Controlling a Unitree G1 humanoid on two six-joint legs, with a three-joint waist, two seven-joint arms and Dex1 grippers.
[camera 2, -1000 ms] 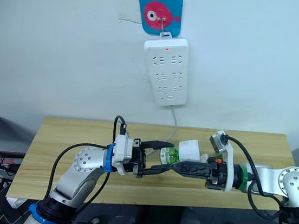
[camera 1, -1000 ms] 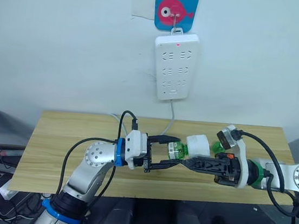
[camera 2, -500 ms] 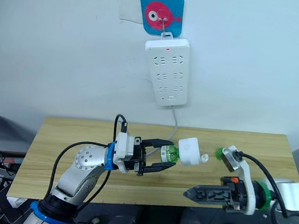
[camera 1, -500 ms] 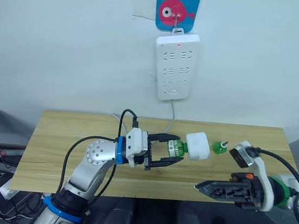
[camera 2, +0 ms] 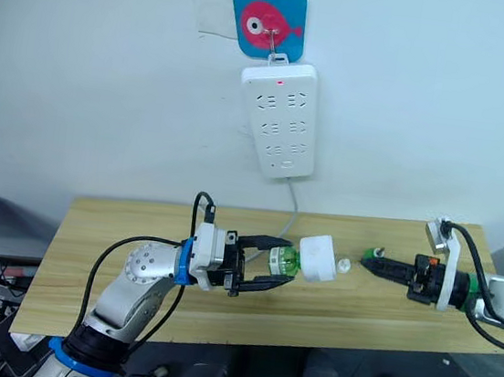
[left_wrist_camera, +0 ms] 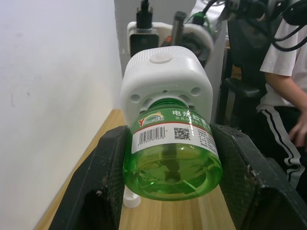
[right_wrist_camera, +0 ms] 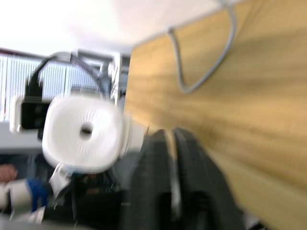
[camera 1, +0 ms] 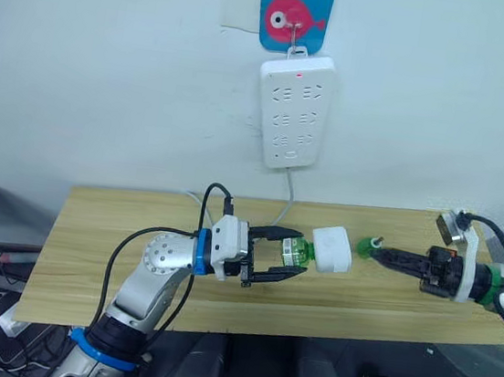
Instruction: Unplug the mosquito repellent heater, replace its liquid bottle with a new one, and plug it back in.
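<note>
Over the wooden table [camera 1: 114,264], the left gripper [camera 1: 273,256] pinches the green bottle [camera 1: 297,250] in the white heater [camera 1: 332,250]; the right gripper [camera 2: 367,263] is pressed together.

Bottle [left_wrist_camera: 172,158] neck hidden inside heater [left_wrist_camera: 165,84]. Right gripper [camera 2: 370,263] tips hide most of small green thing [camera 2: 370,253] on worktop [camera 2: 173,303]. Person [left_wrist_camera: 288,81] cut off by edge.

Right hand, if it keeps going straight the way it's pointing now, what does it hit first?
Probably the small green bottle just ahead of the right hand, standing on the table. Beyond it, in the same line, sits the white heater. Depth is uncertain.
</note>
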